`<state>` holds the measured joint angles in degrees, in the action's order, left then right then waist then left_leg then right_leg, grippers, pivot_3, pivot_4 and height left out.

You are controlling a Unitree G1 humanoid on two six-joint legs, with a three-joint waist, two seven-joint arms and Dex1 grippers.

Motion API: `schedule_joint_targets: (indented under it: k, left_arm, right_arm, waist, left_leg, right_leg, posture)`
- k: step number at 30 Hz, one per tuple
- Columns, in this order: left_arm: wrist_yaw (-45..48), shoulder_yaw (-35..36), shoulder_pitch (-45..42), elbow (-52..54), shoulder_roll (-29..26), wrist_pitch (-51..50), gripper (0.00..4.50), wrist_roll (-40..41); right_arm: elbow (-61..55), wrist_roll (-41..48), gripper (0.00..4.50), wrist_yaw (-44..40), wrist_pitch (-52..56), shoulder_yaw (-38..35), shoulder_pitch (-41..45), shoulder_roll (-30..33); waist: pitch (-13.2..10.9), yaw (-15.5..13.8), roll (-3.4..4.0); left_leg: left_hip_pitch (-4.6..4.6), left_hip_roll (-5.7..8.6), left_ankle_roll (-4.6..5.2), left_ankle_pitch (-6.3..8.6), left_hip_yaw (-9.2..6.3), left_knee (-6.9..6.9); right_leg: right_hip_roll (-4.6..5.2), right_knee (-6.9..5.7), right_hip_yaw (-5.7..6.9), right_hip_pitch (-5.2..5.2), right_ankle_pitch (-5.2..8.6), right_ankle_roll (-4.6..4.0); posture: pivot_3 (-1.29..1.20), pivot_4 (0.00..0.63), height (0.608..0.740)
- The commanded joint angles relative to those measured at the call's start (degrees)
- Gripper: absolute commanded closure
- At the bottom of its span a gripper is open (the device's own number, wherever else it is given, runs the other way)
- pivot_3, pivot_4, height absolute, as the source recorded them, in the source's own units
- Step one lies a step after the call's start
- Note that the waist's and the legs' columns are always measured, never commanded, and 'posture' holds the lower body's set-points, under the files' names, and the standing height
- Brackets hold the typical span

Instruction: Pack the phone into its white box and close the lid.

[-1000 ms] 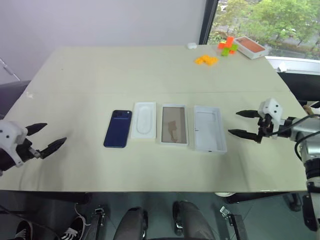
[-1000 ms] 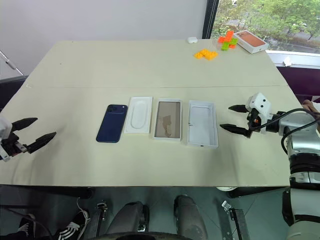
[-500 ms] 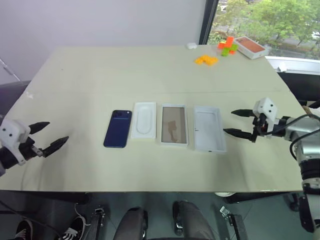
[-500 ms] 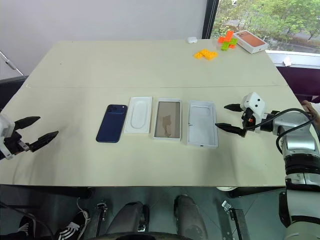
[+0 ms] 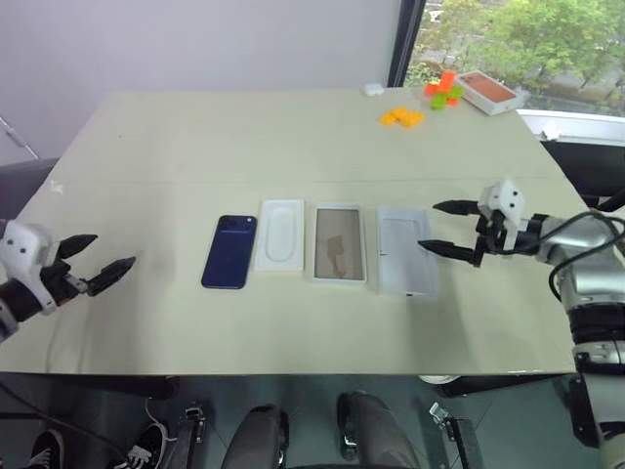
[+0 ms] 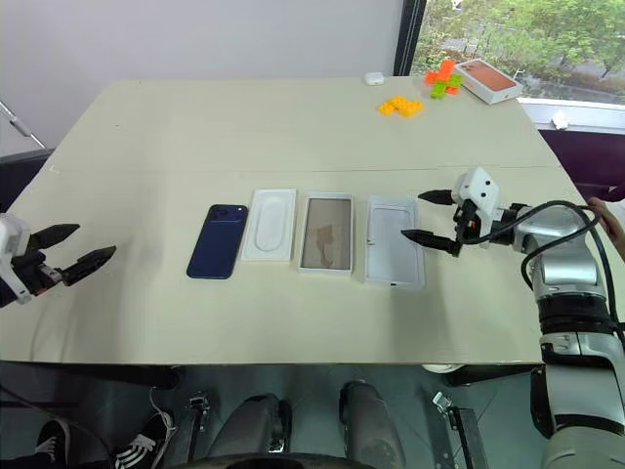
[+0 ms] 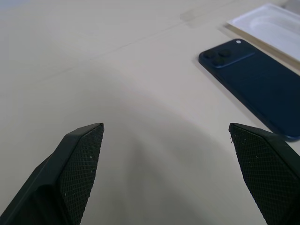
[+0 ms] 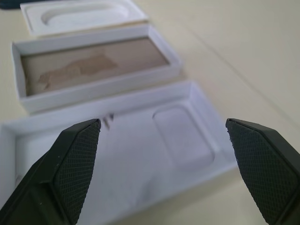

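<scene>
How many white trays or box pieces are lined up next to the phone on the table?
3. The thin insert lies right beside the phone, the white box with its tan floor sits in the middle, and the lid lies farthest away, nearest the right gripper.

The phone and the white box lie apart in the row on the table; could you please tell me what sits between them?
Between the phone and the white box lies the thin white insert with its oval recess, clear in the left eye view.
</scene>
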<state>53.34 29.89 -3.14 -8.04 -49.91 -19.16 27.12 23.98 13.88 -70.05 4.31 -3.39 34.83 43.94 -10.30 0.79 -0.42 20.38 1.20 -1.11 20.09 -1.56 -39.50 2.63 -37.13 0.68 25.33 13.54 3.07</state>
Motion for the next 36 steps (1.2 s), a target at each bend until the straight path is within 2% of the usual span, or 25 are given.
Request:
schedule_joint_targets:
  k: [1, 9, 16, 22, 27, 31, 36]
  left_arm:
    - [-3.4, 1.4, -4.0, 3.2, -0.1, -6.7, 0.00, 4.3]
    - [-9.5, -1.0, -9.3, 6.0, 2.8, -12.6, 0.00, 5.4]
    - [-14.8, -3.1, -11.3, 7.7, 4.2, -18.4, 0.00, 5.2]
    - [-18.6, -3.8, -11.8, 8.3, 4.6, -29.1, 0.00, 7.4]
    - [-19.1, -2.4, -15.3, 7.3, 6.4, -37.0, 0.00, 13.0]
    - [-20.6, -2.4, -18.5, 4.5, 7.7, -44.4, 0.00, 16.1]
    - [-22.0, -2.7, -20.2, 3.2, 9.7, -46.5, 0.00, 16.8]
  right_arm:
    - [-7.7, 0.2, 0.03, 2.9, 1.5, 1.8, 2.7, -2.9]
    - [-15.5, -4.4, 0.03, 9.8, 0.2, 9.3, 5.4, -12.6]
    - [-14.2, -8.2, 0.03, 13.2, 0.6, 13.8, 6.6, -16.6]
    - [-14.1, -13.9, 0.03, 16.8, -2.2, 18.2, 8.2, -19.4]
    - [-15.6, -16.4, 0.03, 18.4, -4.5, 21.4, 7.8, -22.7]
    - [-14.6, -21.9, 0.03, 20.4, -11.4, 25.8, 7.9, -24.4]
    - [-12.6, -24.3, 0.03, 23.1, -13.5, 27.0, 8.5, -26.3]
  waist:
    - [0.0, 0.1, 0.00]
    - [0.0, 0.1, -0.01]
    - [0.0, -0.1, -0.04]
    - [0.0, 0.3, -0.04]
    - [0.0, 0.2, -0.08]
    - [0.1, 0.2, -0.10]
    - [0.1, 0.3, -0.13]
  left_leg:
    - [0.00, 0.00, 0.00, 0.00, 0.00, -0.01]
    - [0.06, 0.02, -0.06, -0.03, -0.01, 0.00]
    - [0.09, 0.05, -0.12, -0.07, -0.05, 0.00]
    - [0.06, 0.04, -0.17, -0.09, -0.05, 0.00]
    - [0.08, 0.05, -0.50, -0.28, -0.07, 0.00]
    - [0.05, 0.06, -0.54, -0.30, -0.08, -0.01]
    - [0.05, 0.07, -0.64, -0.36, -0.08, -0.01]
  right_leg:
    - [0.00, -0.01, 0.00, 0.00, 0.00, 0.00]
    - [-0.01, -0.01, 0.00, 0.07, 0.00, 0.01]
    - [0.00, 0.00, 0.01, 0.08, 0.00, 0.01]
    - [-0.03, -0.10, 0.00, 0.12, 0.00, 0.01]
    - [-0.04, -0.09, 0.01, 0.11, 0.00, 0.01]
    - [-0.06, -0.16, 0.01, 0.11, 0.00, 0.01]
    - [-0.06, -0.15, 0.01, 0.11, 0.00, 0.01]
  posture:
    - [0.00, 0.150, 0.740]
    - [0.00, 0.150, 0.740]
    - [0.00, 0.150, 0.740]
    - [0.00, 0.150, 0.740]
    - [0.00, 0.150, 0.740]
    - [0.00, 0.150, 0.740]
    - [0.00, 0.150, 0.740]
